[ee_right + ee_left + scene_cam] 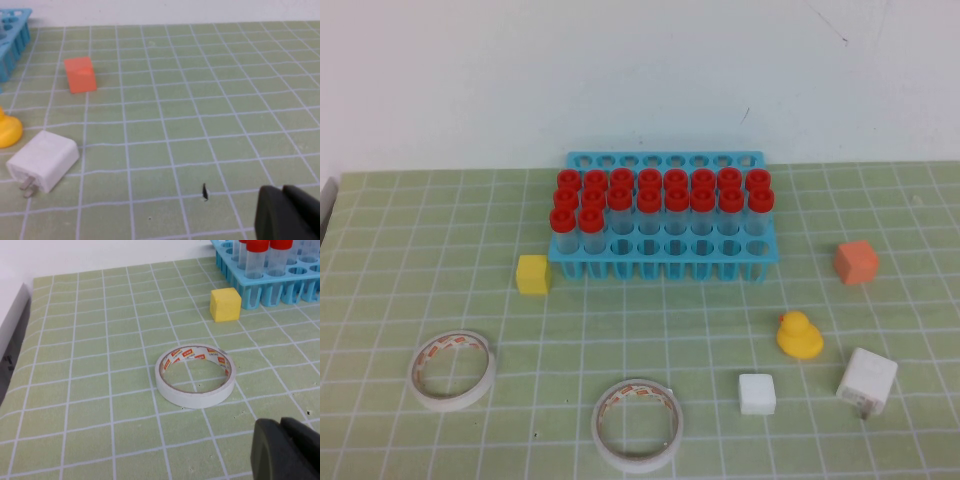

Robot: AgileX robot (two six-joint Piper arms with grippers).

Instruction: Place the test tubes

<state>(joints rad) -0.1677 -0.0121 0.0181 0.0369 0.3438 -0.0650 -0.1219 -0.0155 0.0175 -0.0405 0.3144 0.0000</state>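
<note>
Wrist-view edges: left claw (281, 437), right claw (283, 202)

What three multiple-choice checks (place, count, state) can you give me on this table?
1. The small yellow cube sits: A) left of the blue plastic tube rack; B) inside it; C) behind it.
2. Count of white tape rolls: A) one; B) two; C) four.
3. The left gripper, by a tape roll, and the right gripper, facing the white plug charger, are: A) shut, empty; B) wide open; C) holding tubes.
Key: A, cube at the rack's left front corner; B, two show in the high view; A, both closed on nothing.
</note>
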